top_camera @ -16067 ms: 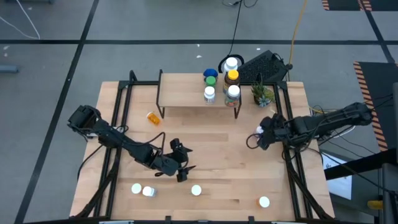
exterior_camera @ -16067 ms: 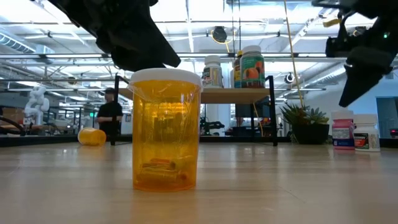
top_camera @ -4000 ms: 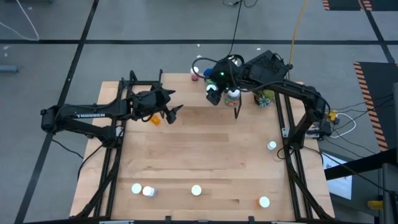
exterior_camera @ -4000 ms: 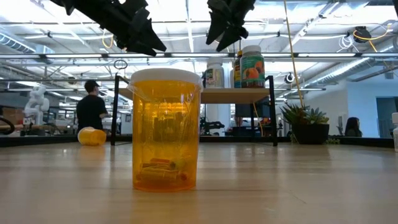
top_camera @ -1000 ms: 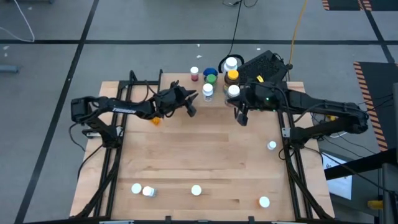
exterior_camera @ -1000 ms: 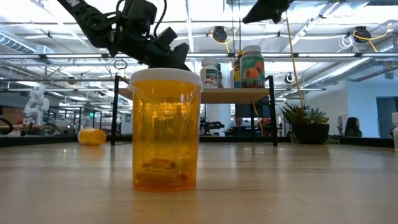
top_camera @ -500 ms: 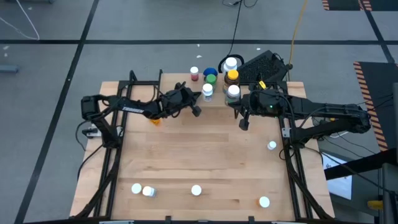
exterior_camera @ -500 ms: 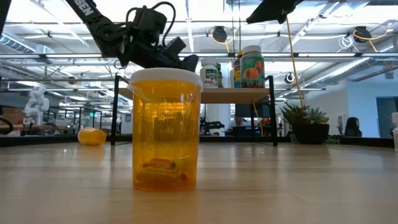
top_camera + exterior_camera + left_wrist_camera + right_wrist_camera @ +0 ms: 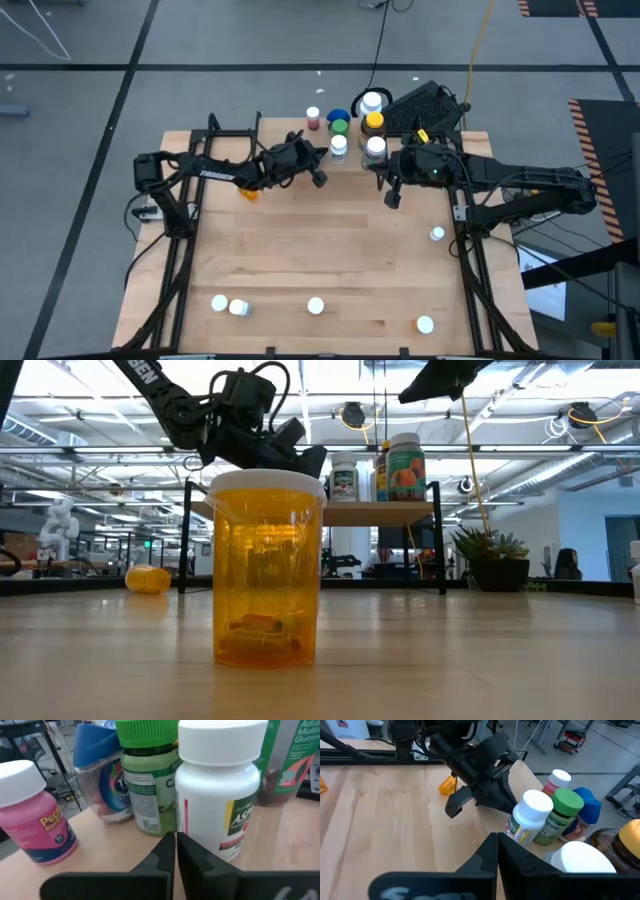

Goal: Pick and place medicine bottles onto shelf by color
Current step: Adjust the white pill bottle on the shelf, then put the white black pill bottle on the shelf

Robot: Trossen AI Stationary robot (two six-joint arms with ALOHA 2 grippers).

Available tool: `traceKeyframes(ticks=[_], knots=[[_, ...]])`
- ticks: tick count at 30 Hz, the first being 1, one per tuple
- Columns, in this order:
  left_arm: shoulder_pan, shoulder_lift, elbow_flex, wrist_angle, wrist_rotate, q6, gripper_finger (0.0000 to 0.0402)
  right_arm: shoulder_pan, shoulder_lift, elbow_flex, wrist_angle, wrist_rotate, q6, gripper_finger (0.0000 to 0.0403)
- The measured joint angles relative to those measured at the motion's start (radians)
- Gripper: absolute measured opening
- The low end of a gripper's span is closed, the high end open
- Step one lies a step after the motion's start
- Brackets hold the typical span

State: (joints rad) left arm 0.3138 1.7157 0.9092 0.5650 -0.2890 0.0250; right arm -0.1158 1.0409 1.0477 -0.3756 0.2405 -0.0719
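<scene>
I reach over the shelf (image 9: pixel 290 172) with 2 arms. My left gripper (image 9: pixel 316 178) (fingers pressed together, empty) points at an upright white aspirin bottle (image 9: pixel 220 795) standing just ahead on the shelf. My right gripper (image 9: pixel 392 198), also clenched and empty, hangs farther off.

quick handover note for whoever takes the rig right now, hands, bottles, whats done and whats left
Left hand: shut, empty, right by the white bottle on the shelf.
Right hand: shut, empty, beside the shelf's right end.
Done: a cluster of bottles stands on the shelf, among them pink, green-capped and blue-capped.
Left: the orange bottle lying on the table, white-capped ones along the near edge, and one by the right rail.
</scene>
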Motion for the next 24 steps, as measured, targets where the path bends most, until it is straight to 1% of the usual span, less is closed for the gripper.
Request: traceKeyframes(ticks=[4, 8, 12, 14, 16, 18, 21, 24], knots=[[0.0, -0.001, 0.0, -0.02, 0.0, 0.0, 0.0021, 0.0, 0.0, 0.0, 0.0, -0.001, 0.004, 0.0], [-0.002, -0.056, 0.0, -0.11, 0.0, 0.001, 0.0021, 0.008, -0.009, 0.0, -0.006, 0.0, 0.013, 0.0], [-0.02, -0.16, 0.0, -0.296, 0.0, 0.036, 0.0021, 0.046, -0.041, 0.0, -0.044, -0.009, 0.036, 0.0], [-0.042, -0.225, 0.0, -0.378, 0.0, 0.037, 0.0021, 0.076, -0.054, 0.0, -0.108, -0.059, 0.039, 0.0], [-0.076, -0.282, 0.0, -0.438, 0.0, 0.035, 0.0019, 0.109, -0.055, 0.0, -0.178, -0.123, 0.074, 0.0005], [-0.126, -0.32, 0.0, -0.485, 0.0, 0.033, 0.001, 0.148, -0.046, 0.0, -0.247, -0.148, 0.147, 0.0015], [-0.234, -0.345, 0.0, -0.514, 0.0, 0.015, 0.0004, 0.212, -0.034, 0.0, -0.387, -0.117, 0.275, 0.0039], [-0.375, -0.331, -0.012, -0.501, 0.0, -0.009, 0.0009, 0.268, -0.028, 0.0, -0.543, -0.091, 0.426, 0.0071]])
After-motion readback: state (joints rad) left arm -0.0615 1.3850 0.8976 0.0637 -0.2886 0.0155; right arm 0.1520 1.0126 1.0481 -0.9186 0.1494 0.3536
